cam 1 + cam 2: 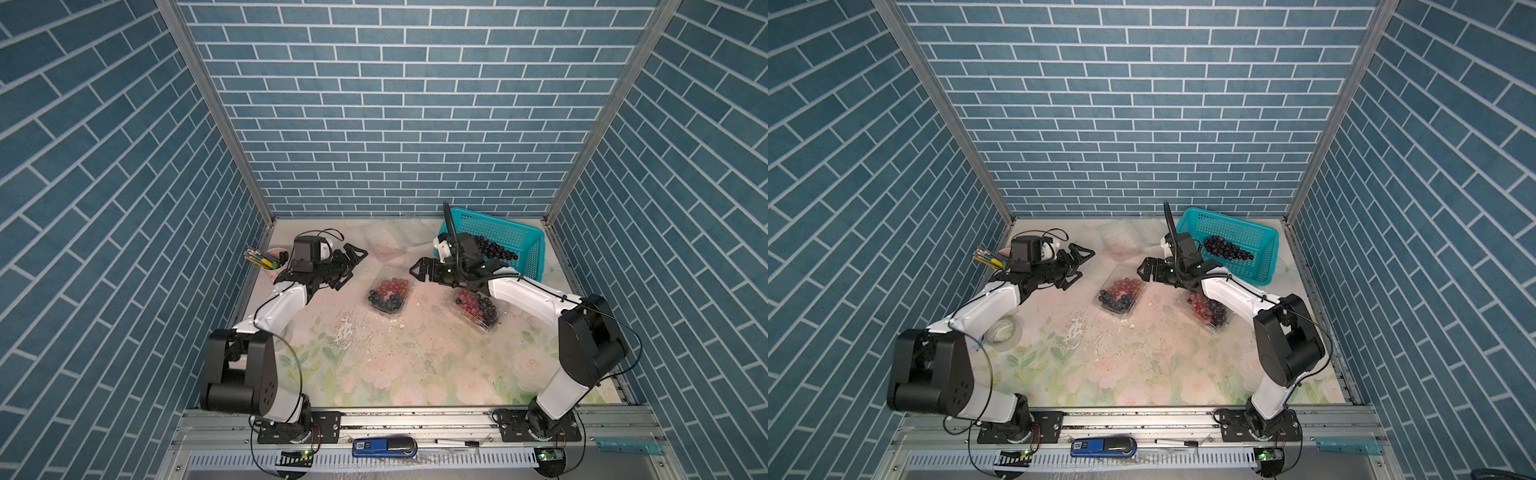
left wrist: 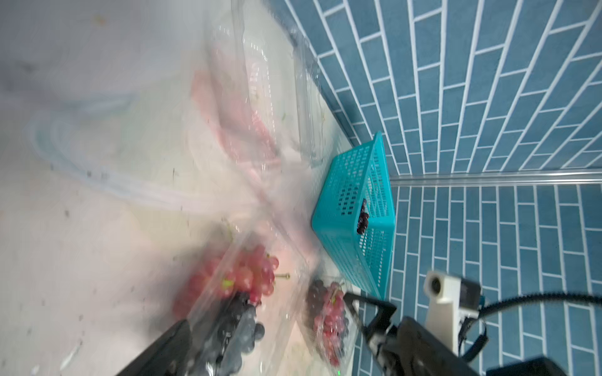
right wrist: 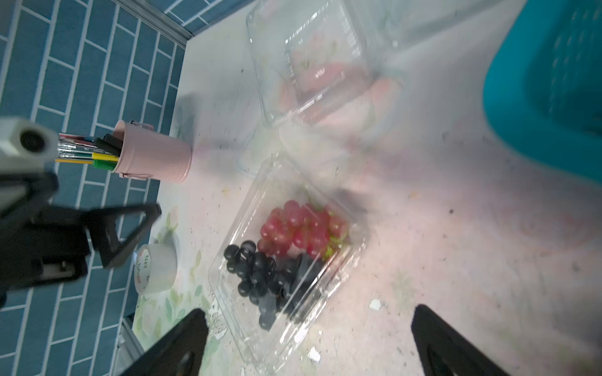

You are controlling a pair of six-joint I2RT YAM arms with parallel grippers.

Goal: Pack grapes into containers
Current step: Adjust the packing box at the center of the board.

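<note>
**A:** The left tool (image 1: 351, 268) hangs over the floral-print table (image 1: 415, 365), fingers spread wide, nothing between them.

**B:** Same for the right tool (image 1: 415, 272). Its wrist view shows both fingers well apart and empty.

**A:** Straight ahead of that right tool, between the two tools, a clear plastic clamshell container (image 1: 390, 314) lies on the table. It holds a red-pink grape bunch (image 1: 392, 286) and a dark purple-black grape bunch (image 1: 384, 303).

**B:** A second clear clamshell (image 1: 487, 328), also with red and dark grapes, lies on the near side of the right tool, partly under its arm.

**A:** A third clear clamshell (image 1: 384, 247) sits beyond the gap between both tools. What's in it, I can't tell.

**B:** One dark bunch (image 1: 496, 249) lies in the teal perforated plastic basket (image 1: 528, 253), just behind the right tool. A pink pen cup (image 1: 275, 270) stands behind the left tool.
</note>
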